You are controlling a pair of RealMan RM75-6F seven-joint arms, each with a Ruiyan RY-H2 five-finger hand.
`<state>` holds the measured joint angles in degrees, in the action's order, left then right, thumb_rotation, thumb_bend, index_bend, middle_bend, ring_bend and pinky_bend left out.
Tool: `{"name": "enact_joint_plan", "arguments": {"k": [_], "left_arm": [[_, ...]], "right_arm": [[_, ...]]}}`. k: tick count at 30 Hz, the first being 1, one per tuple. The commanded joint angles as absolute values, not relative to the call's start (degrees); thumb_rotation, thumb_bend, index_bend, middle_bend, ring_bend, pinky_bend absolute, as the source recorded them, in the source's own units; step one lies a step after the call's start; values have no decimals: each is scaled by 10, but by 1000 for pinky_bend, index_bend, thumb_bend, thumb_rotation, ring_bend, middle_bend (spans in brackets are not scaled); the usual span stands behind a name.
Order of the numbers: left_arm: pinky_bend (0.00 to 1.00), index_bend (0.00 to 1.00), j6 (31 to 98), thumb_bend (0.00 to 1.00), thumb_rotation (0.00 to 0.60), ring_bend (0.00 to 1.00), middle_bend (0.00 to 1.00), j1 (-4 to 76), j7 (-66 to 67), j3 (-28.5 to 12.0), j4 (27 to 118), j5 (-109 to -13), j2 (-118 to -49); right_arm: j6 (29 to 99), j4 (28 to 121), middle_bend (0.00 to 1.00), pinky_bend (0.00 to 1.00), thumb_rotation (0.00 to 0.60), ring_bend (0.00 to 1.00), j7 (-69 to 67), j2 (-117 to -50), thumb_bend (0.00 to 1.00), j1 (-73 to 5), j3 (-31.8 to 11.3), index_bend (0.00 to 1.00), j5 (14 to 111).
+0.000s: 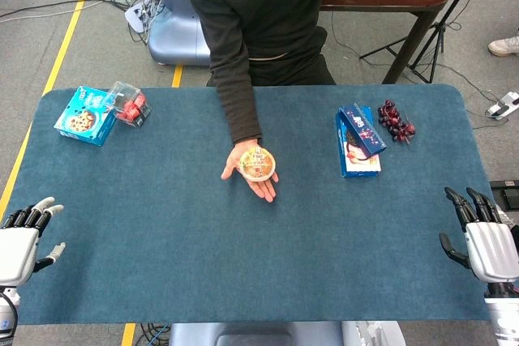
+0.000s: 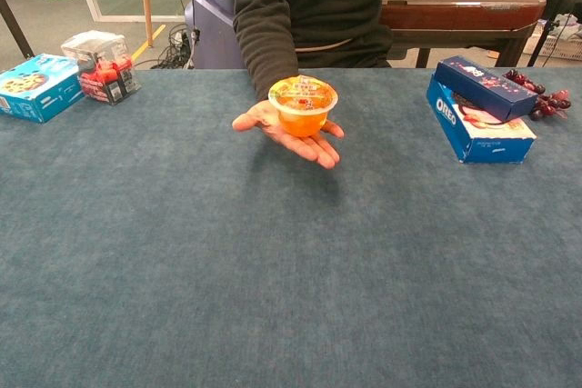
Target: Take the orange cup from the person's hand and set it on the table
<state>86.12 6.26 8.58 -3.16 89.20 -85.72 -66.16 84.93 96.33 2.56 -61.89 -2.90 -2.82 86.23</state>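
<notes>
We see the small orange plastic cup with a printed foil lid point(image 2: 303, 106) resting upright on the person's upturned palm point(image 2: 289, 129), held just above the middle of the blue felt-covered counter point(image 1: 243, 265). Our left hand point(image 1: 23, 231) sits at the counter's near left edge and our right hand point(image 1: 485, 237) at the near right edge — both empty, fingers spread apart, well away from the cup.

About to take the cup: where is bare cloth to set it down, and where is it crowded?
Bare: the wide near half of the table, between left robot hand and right robot hand, below the person's hand holding the orange cup. Crowded: far corners, by the cookie box and Oreo boxes.
</notes>
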Motion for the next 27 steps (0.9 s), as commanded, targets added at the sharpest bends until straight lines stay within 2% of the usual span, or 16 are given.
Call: {"name": "enact_joint_plan", "arguments": {"k": [1, 20, 27], "left_arm": [[200, 257, 860, 228, 600, 197, 188, 63, 85, -32, 891, -857, -662], [200, 257, 863, 229, 600, 197, 188, 62, 87, -31, 893, -859, -660], [200, 257, 866, 228, 600, 197, 188, 61, 86, -30, 894, -862, -659]], "right_arm": [[849, 963, 204, 109, 600, 44, 25, -619, 359, -29, -29, 64, 862], [845, 962, 204, 109, 600, 44, 17, -613, 360, -38, -35, 64, 866], [795, 981, 204, 109, 600, 44, -3, -599, 359, -80, -47, 63, 876]]}}
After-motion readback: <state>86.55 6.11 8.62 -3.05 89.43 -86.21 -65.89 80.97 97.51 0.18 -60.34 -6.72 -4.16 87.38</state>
